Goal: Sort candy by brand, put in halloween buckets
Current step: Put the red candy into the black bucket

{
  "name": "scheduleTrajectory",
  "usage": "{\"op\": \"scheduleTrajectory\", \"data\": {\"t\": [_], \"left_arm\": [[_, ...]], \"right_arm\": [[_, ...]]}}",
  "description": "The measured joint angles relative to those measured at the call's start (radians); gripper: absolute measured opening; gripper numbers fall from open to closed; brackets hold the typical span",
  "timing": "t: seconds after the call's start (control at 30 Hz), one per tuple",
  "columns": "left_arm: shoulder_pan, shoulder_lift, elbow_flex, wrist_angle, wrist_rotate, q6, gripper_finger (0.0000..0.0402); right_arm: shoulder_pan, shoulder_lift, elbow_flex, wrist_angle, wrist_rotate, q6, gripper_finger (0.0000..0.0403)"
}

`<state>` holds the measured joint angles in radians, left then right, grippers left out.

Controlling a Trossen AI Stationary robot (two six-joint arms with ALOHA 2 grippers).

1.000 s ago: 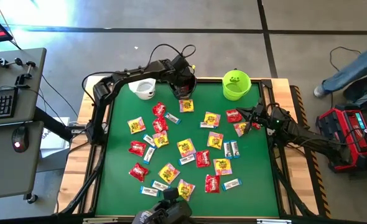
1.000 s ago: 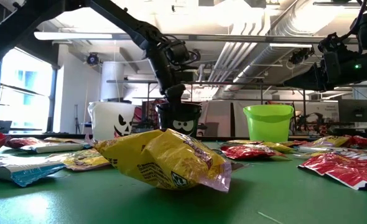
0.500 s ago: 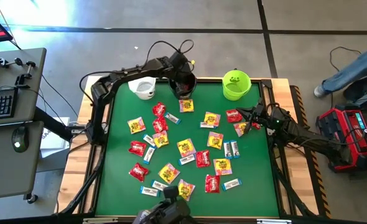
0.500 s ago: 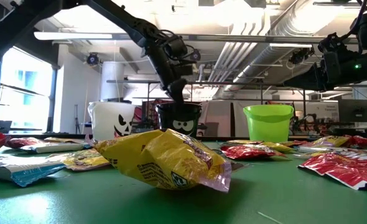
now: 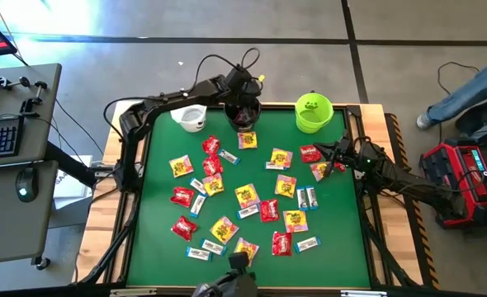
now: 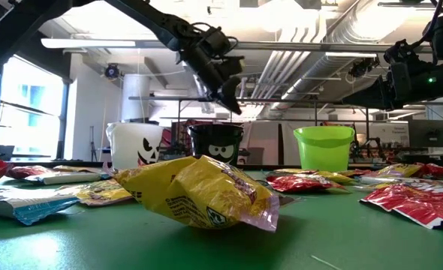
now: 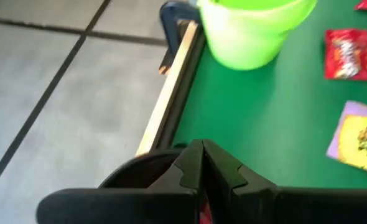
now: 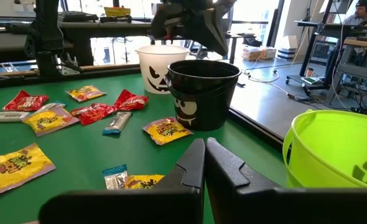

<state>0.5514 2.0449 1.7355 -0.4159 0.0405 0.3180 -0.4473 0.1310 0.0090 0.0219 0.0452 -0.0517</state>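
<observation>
Three halloween buckets stand along the table's far edge: white [image 5: 191, 117], black [image 5: 243, 115] and lime green [image 5: 313, 113]. Many candy packets [image 5: 243, 195], red, yellow-and-pink and white-and-blue, lie flat across the green mat. My left gripper [image 6: 235, 109] hangs shut and empty just above the black bucket's [image 6: 215, 142] rim, slanting down. Something red [image 7: 203, 214] shows below its fingers inside the bucket. My right gripper [image 8: 204, 146] rests shut and empty at the table's right side, by the red packets there [image 5: 311, 153].
The table's wooden rim [image 7: 171, 81] runs just behind the buckets. A yellow packet [image 6: 195, 191] lies close before the low camera. A desk with a keyboard [image 5: 0, 136] stands left of the table, a red device [image 5: 462, 177] right of it, and a person's leg [image 5: 466, 91] beyond.
My left gripper has risen out of the black bucket's mouth and now hangs above its rim. It has tipped from pointing steeply down to a flatter slant. The buckets and the packets on the mat have stayed in place.
</observation>
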Motion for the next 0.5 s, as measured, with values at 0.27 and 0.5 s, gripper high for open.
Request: {"op": "scheduleTrajectory", "data": {"t": [0.27,0.5], "left_arm": [[-0.046,0.0,0.0,0.049,0.024,0.004,0.0],[-0.073,-0.01,-0.069,0.171,0.088,-0.027,0.0]], "right_arm": [[0.0,0.0,0.0,0.0,0.0,0.0,0.0],[0.0,0.0,0.0,0.0,0.0,0.0,0.0]]}}
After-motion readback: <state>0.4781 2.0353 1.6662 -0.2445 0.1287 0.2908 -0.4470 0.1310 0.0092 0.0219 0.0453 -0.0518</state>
